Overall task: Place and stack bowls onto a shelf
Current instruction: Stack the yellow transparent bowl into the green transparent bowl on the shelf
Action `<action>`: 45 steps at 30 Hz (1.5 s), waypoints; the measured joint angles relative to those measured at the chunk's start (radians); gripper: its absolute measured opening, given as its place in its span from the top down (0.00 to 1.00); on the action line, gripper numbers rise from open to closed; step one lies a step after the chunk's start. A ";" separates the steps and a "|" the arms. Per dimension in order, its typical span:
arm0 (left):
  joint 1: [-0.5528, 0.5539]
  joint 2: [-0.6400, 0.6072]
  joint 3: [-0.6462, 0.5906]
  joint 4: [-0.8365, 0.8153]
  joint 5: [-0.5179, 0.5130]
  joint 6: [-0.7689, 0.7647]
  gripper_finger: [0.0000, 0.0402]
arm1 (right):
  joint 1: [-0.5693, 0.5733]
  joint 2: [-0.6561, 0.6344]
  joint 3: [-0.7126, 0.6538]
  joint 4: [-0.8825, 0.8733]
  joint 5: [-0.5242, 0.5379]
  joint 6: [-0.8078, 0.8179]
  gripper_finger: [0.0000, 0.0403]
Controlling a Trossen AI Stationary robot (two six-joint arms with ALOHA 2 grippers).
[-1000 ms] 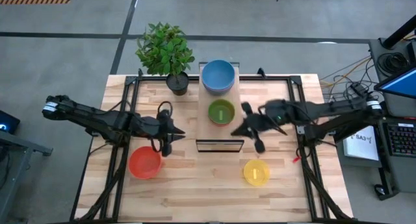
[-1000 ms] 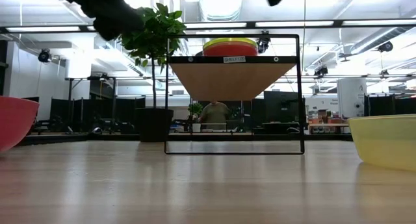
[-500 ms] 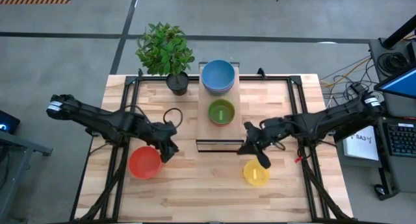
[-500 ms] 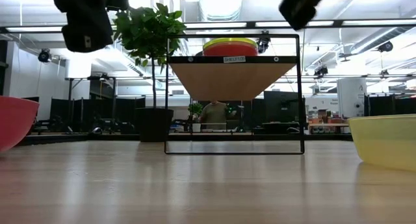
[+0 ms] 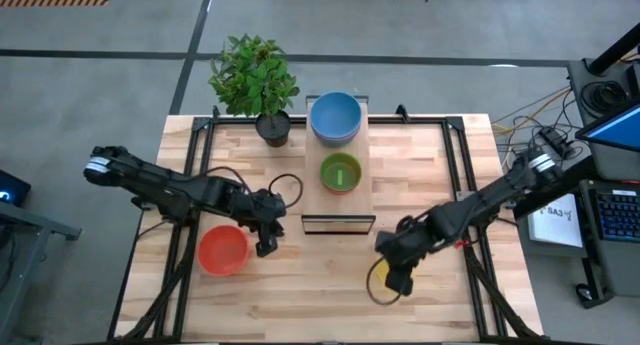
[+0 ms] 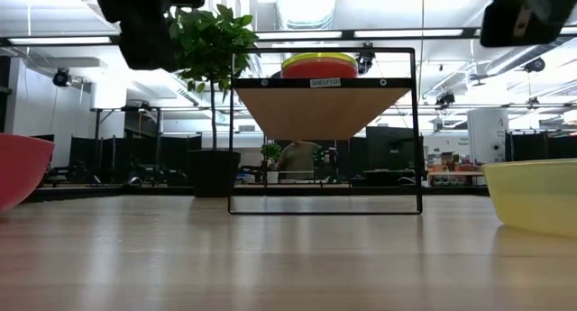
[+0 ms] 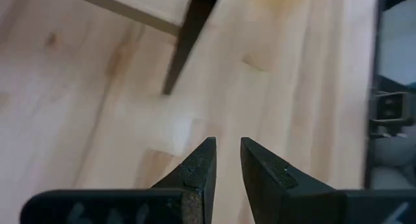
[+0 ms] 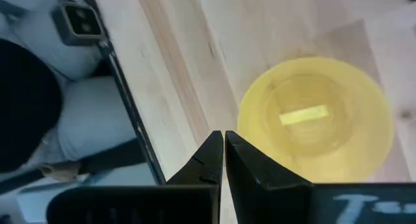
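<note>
A red-orange bowl rests on its base at the table's near left. Just right of it my left gripper hovers, slightly open with nothing between its fingers. My right gripper is shut and hangs above the near rim of the yellow bowl, which sits on the table at the near right and is mostly hidden under the arm in the high view. The shelf carries a green bowl and a blue bowl that tops a stack.
A potted plant stands at the far edge, left of the shelf. The shelf's dark frame stands mid-table between the two arms. Bare tabletop lies along the near edge. A person shows in the room behind.
My right gripper has swung from beside the shelf toward the table's near edge and down, rolling and tipping its fingers downward until it is over the yellow bowl. My left gripper has shifted a little toward the near edge and tipped downward beside the red-orange bowl.
</note>
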 joint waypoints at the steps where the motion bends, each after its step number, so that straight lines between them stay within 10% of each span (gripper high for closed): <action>1: -0.005 0.003 0.000 -0.002 -0.018 0.004 0.87 | 0.007 0.031 0.030 -0.019 0.000 0.007 0.98; 16: -0.202 -0.004 -0.001 0.021 -0.677 0.035 0.87 | 0.017 0.413 0.319 -0.253 -0.018 0.232 0.73; 30: -0.237 -0.004 -0.001 0.022 -0.698 0.057 0.87 | 0.032 0.534 0.341 -0.303 0.126 0.315 0.63; 45: -0.236 -0.004 -0.002 0.023 -0.763 0.189 0.87 | 0.040 0.533 0.392 -0.296 0.014 0.251 0.97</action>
